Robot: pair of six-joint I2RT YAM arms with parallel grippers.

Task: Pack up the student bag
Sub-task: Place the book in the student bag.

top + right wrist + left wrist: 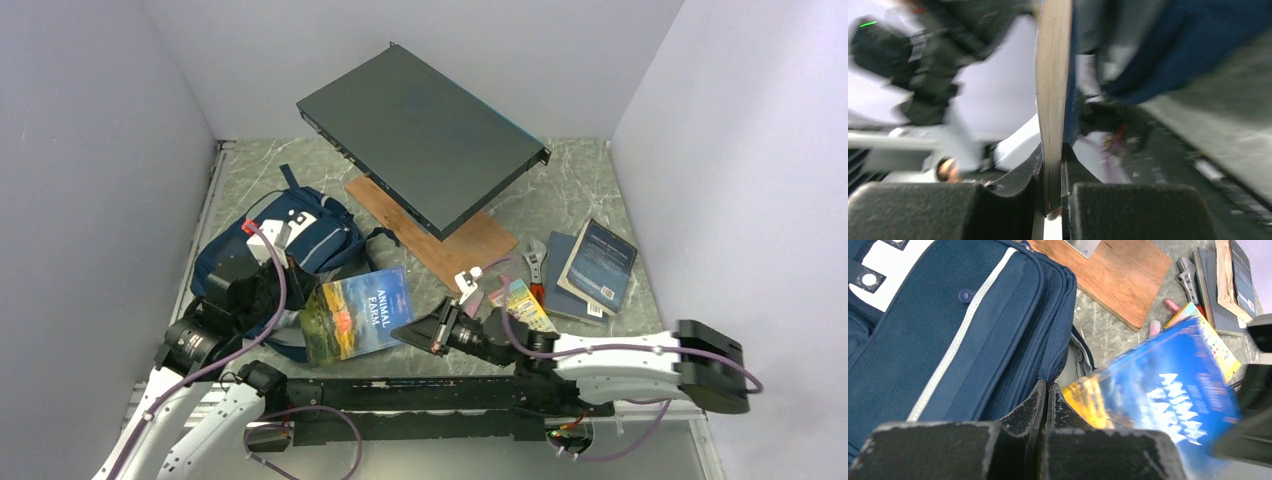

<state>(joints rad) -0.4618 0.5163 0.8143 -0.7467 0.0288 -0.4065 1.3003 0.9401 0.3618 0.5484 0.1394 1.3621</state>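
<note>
You see a robot test cell in a lab: plain pale walls [90, 150] close a marble-patterned table [590, 190] on three sides, and at the bottom of the frame a black rail [420, 395] carries the cabled left arm [160, 410] and right arm [620, 352].

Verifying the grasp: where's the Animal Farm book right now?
Top view, front centre: the Animal Farm book is clamped by its right edge in the right gripper, its left end meeting the student bag on the left side.

The paperback book [357, 315] cover reads "ANIMAL FARM".
</note>
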